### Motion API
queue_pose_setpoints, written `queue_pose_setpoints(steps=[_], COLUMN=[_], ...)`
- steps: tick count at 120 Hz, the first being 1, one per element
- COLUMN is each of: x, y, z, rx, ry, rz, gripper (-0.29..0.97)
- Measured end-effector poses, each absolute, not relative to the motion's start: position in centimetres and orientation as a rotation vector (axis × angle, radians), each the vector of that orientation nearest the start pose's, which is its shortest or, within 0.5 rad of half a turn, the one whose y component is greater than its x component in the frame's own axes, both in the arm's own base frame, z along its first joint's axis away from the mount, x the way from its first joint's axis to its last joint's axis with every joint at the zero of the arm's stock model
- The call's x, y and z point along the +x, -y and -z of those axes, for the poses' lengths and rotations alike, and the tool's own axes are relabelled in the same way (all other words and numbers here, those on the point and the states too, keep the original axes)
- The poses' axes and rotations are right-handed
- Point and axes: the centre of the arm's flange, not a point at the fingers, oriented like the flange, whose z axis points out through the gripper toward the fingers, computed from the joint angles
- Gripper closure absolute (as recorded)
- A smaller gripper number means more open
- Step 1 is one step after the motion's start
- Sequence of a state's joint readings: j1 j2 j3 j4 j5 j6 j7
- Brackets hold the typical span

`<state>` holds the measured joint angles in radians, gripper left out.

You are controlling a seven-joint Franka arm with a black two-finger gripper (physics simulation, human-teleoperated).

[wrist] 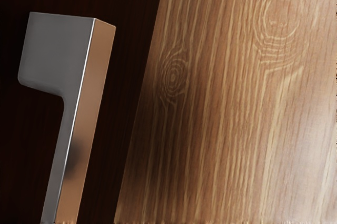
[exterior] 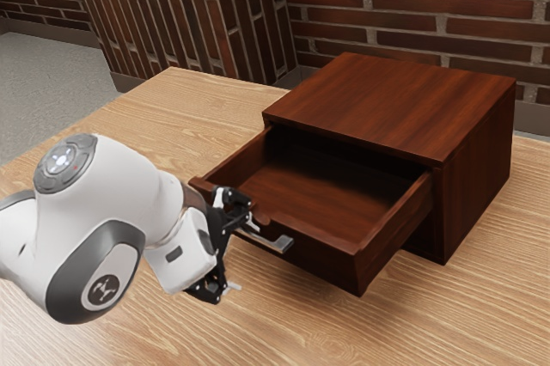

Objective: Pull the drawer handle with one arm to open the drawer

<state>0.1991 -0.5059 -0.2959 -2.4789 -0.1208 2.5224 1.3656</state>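
A dark wooden cabinet (exterior: 404, 108) stands on the table with its drawer (exterior: 326, 198) pulled well out toward the exterior view's left. A grey metal handle (exterior: 273, 241) sticks out from the drawer front. My black gripper (exterior: 227, 244) is at the handle's far left end, with one finger (exterior: 234, 204) above the bar and the other below it. The fingers stand far apart, so the gripper is open. In the wrist view the handle (wrist: 71, 119) is close up against the dark drawer front (wrist: 126, 34).
The light wooden table (exterior: 447, 314) stretches around the cabinet, with room in front of the drawer. A brick wall (exterior: 412, 5) rises behind the table. My white arm (exterior: 94, 228) fills the lower left of the exterior view.
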Motion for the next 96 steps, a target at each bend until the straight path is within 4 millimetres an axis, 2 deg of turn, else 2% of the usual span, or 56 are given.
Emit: queue_pose_setpoints(steps=[16,31,43,56,63,78,84,96], x=[43.2,42.4,42.2,42.3,42.4,42.3,41.5,38.7], y=[5.3,5.4,5.5,5.2,4.9,5.1,5.5,4.0], z=[-52.0,-52.1,-52.2,-53.1,-54.0,-55.3,-56.4,-59.5], rx=[-2.097,-2.066,-2.046,-2.041,-2.060,-2.067,-2.065,-2.305], ry=[-1.741,-1.749,-1.755,-1.742,-1.713,-1.692,-1.679,-1.569], rz=[0.552,0.533,0.522,0.550,0.590,0.641,0.664,0.673], gripper=[0.05,0.15,0.17,0.37,0.36,0.17,0.12,0.07])
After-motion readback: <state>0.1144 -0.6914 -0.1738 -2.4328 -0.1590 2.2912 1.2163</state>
